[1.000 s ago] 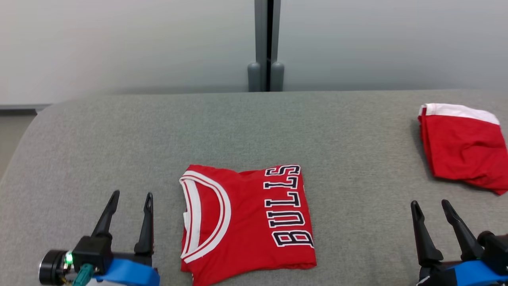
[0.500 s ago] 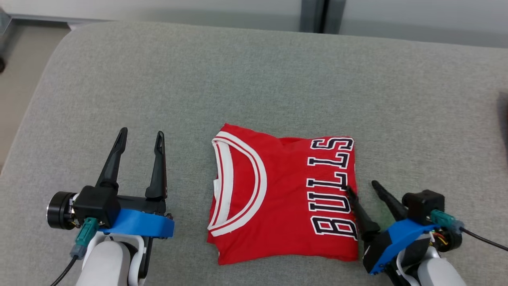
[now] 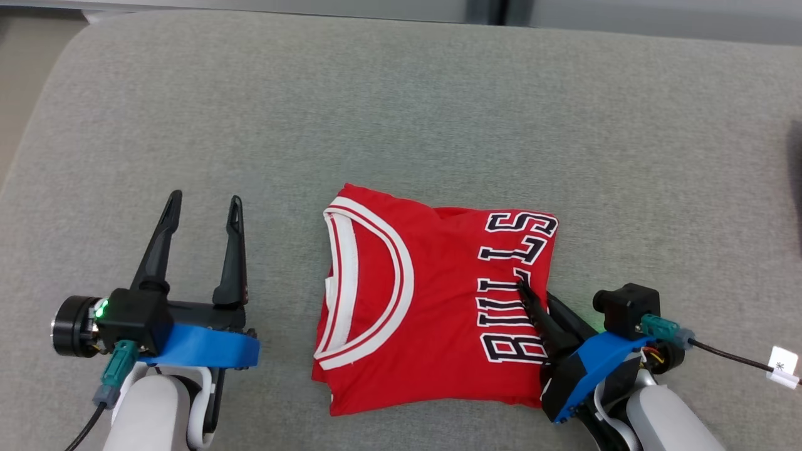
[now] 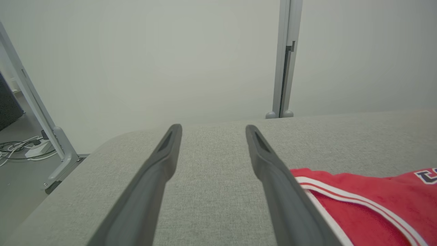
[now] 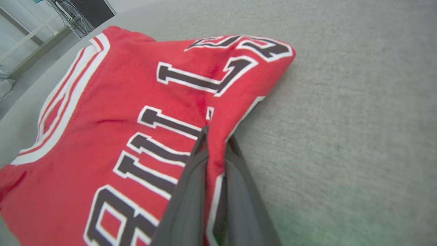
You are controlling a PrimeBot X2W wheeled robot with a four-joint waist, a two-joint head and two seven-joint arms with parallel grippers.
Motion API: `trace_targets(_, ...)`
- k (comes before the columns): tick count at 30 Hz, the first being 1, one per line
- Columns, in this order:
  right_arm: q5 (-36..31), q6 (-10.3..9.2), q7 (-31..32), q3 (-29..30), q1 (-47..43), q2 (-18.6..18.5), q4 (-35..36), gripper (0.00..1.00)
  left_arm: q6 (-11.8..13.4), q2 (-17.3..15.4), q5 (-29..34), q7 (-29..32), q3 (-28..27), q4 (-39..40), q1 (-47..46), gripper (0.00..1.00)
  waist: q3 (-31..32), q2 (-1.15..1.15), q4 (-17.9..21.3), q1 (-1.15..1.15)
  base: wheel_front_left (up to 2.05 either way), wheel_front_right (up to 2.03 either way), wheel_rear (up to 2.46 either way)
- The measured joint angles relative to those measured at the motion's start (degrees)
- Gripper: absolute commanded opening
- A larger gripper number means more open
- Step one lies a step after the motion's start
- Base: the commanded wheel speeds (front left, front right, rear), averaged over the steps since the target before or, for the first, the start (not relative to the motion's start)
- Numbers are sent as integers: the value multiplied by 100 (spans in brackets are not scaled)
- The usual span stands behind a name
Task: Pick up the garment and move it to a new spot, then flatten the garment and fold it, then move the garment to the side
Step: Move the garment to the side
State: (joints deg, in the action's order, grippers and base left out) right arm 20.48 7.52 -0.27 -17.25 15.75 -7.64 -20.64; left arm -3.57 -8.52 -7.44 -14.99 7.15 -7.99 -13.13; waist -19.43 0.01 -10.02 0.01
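Right at our near edge, the right gripper (image 3: 525, 289) is on the jersey (image 3: 432, 300). Its two dark fingers (image 5: 184, 191) are drawn almost together, pinching the cloth's right-hand edge about midway along the lettering. In the right wrist view, red fabric bunches between them, one finger on top and one slipped underneath. How many layers sit in that pinch, we honestly can't tell from here.

Across on the other side, the left gripper (image 3: 205, 198) is spread wide with nothing in it, fingers pointing away from us over the grey cushion (image 3: 401, 113).

Between the two lies the jersey, folded into a tidy block in the middle of the cushion, closer to our edge than the far one. The collar faces left and the lettering runs near to far down the right side. The block is a touch wider than deep, so its long axis runs left to right.

The right arm is the one in contact; a strip of bare cushion separates the left gripper from the collar. The fold looks finished, so we judge the shift to the side comes next. A one-edge grip could drag that fold open.

Farther back the cushion runs on to a grey post (image 4: 285, 68) against a pale wall.
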Motion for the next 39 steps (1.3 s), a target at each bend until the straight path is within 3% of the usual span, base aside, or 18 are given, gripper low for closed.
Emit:
trace_targets(6, 96, 2, -310, 45, -90, -174, 149, 0, -30, -118, 99, -1, -101, 124, 141, 100, -42, 1, 637, 1, 0, 0, 0)
trace_targets(15, 216, -2, -486, 712, -136, -436, 167, 0, -97, -232, 112, -1, -94, 240, 182, 100, -18, 0, 1658, 0, 0, 0, 0)
trace_targets(19, 247, -3, -485, 833, 183, -469, 68, 0, -112, -276, 147, -1, -49, 292, 69, 100, -72, 0, 1932, -1, 0, 0, 0)
trace_targets(26, 307, -3, -538, 958, 1541, -645, -497, 0, -186, -361, 180, -1, 101, 344, -260, 100, -445, 0, 1950, 0, 0, 0, 0)
trace_targets(32, 220, -3, -576, 1121, 2791, -1228, -1174, 0, -212, -411, 200, 0, 204, 391, -557, 100, -822, 1, 1823, 2, 0, 0, 0)
trace_targets(39, -82, -3, -721, 1946, 3054, -1917, -1259, 0, -249, -438, 260, -1, 337, 492, -784, 100, -1063, 1, 1680, 1, 0, 0, 0)
